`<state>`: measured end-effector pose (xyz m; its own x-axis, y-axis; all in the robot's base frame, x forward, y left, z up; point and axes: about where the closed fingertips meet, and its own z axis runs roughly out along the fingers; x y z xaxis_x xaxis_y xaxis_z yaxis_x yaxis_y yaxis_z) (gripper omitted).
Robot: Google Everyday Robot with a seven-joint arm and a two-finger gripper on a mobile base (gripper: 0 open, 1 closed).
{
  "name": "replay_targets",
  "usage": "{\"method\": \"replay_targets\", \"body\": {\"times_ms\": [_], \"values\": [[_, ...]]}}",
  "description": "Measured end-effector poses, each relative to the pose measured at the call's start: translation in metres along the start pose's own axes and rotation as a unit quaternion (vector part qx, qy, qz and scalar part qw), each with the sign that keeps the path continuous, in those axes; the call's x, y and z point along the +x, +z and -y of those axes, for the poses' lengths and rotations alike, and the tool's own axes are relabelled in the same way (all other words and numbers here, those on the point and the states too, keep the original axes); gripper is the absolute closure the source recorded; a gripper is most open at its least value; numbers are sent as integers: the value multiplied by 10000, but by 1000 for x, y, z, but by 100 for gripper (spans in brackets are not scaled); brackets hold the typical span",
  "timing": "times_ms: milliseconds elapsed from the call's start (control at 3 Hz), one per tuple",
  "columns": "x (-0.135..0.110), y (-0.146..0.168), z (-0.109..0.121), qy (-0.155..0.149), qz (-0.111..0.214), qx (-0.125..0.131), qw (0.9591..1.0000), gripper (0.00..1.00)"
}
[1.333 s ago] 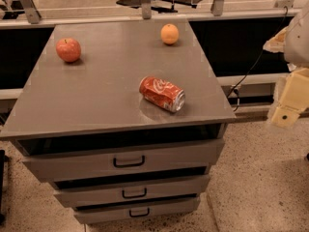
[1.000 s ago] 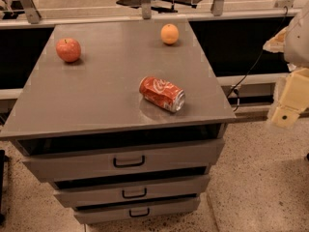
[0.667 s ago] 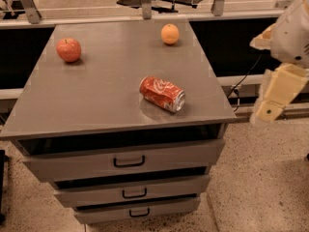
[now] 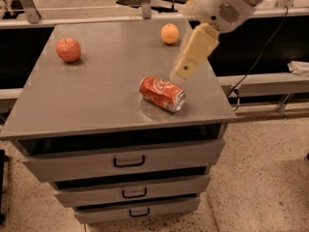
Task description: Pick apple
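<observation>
The apple (image 4: 68, 49) is red with paler patches and sits at the far left of the grey cabinet top (image 4: 101, 88). My gripper (image 4: 183, 69), a cream-coloured piece on a white arm, hangs over the right part of the top. It is just above and to the right of the Coca-Cola can and well to the right of the apple. It holds nothing that I can see.
A red Coca-Cola can (image 4: 162, 94) lies on its side near the front middle. An orange (image 4: 169, 33) sits at the far right. The cabinet has several drawers (image 4: 129, 161) below. A black cable (image 4: 251, 64) hangs at the right.
The arm has swung left from beside the cabinet's right edge to over the top, and the gripper now hangs near the can. The apple, orange and can have not moved.
</observation>
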<state>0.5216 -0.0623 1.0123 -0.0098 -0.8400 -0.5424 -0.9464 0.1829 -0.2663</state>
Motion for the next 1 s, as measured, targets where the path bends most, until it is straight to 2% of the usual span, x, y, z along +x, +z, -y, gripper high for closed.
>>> {"method": "replay_targets", "body": {"times_ms": [333, 667, 1000], "values": [[-95, 25, 13, -183, 778, -12, 9968, 0], [-95, 25, 13, -184, 778, -12, 9968, 0], [-105, 45, 17, -59, 923, 11, 9957, 0]]}}
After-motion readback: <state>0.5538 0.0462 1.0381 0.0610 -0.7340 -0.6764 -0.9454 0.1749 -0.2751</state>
